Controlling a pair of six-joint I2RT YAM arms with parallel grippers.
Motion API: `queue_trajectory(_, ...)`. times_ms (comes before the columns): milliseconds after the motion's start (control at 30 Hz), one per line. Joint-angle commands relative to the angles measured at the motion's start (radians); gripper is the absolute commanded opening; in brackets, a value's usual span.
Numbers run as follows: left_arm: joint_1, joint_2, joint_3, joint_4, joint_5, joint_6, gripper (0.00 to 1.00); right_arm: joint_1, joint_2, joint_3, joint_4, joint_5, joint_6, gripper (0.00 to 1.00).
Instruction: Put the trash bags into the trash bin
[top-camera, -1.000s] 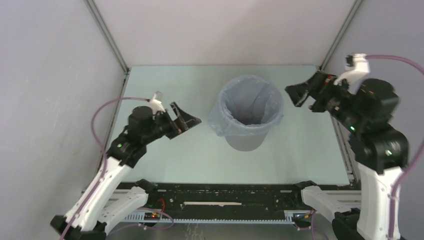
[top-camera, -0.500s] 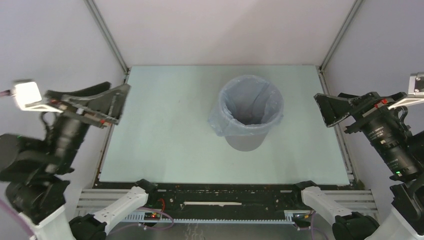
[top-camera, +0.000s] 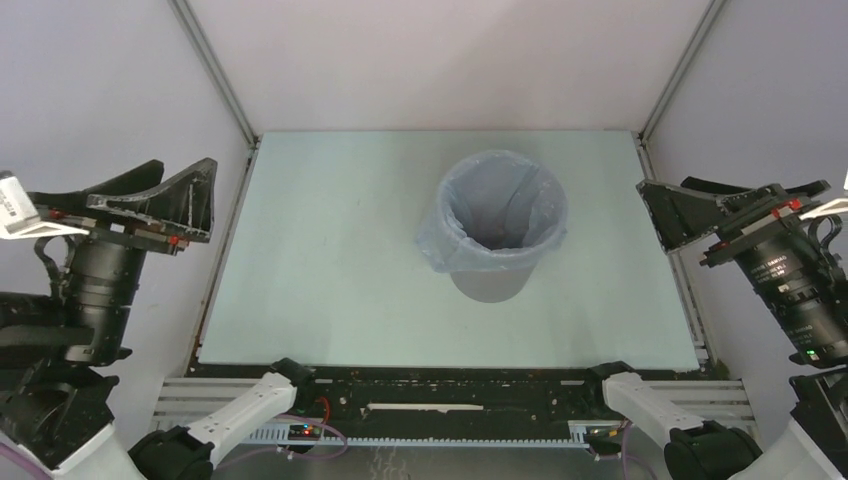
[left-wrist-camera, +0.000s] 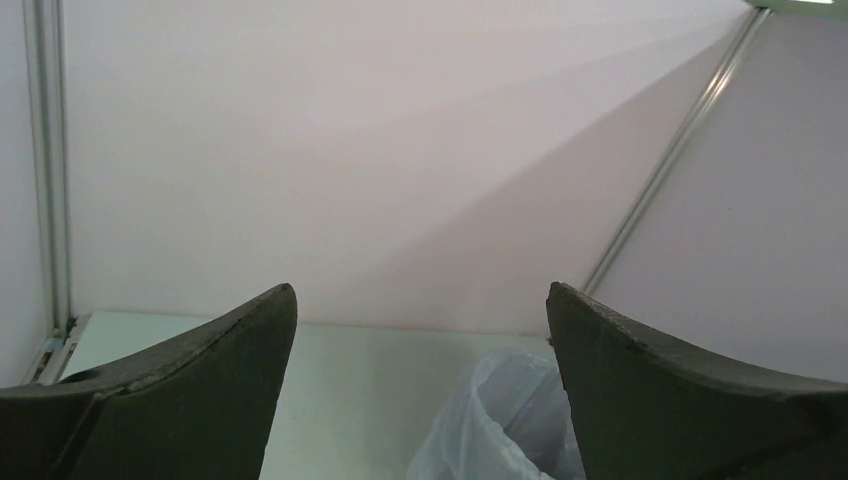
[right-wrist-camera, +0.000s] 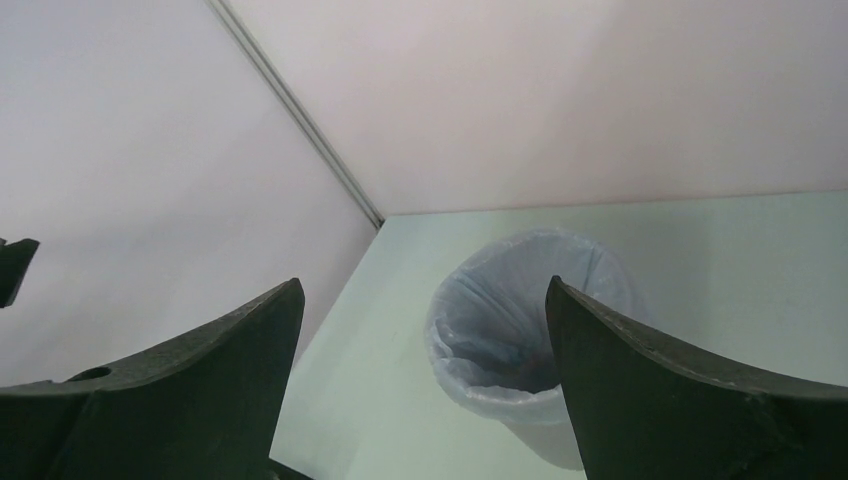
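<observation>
The pale-blue translucent trash bag (top-camera: 497, 215) lines the grey trash bin (top-camera: 488, 285), which stands on the table right of centre. The bag's mouth is folded over the round rim, with a loose flap hanging on the bin's left side. My left gripper (top-camera: 190, 197) is open and empty, raised over the table's left edge, far from the bin. My right gripper (top-camera: 668, 208) is open and empty at the table's right edge. The left wrist view shows the bag (left-wrist-camera: 500, 425) low between the left gripper's (left-wrist-camera: 420, 290) spread fingers. The right wrist view shows the bag (right-wrist-camera: 500, 330) in the bin (right-wrist-camera: 560, 440) between the right gripper's (right-wrist-camera: 422, 285) fingers.
The pale-green table (top-camera: 330, 270) is enclosed by white walls with metal corner posts (top-camera: 215, 70). A black rail (top-camera: 450, 385) with the arm bases runs along the near edge.
Both arms have pulled back from beside the bin and risen to the table's left and right edges. The bag and bin have not moved.
</observation>
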Motion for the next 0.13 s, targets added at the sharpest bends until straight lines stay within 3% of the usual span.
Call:
queue_trajectory(0, 0.005, 0.006, -0.030, 0.017, -0.029, 0.047, 1.00, -0.001, 0.032, -0.035, 0.066, -0.043, 0.046, 1.00)
queue_trajectory(100, 0.005, 0.016, -0.027, 0.030, -0.005, 0.053, 1.00, -0.001, 0.065, 0.004, 0.044, -0.069, 0.052, 1.00)
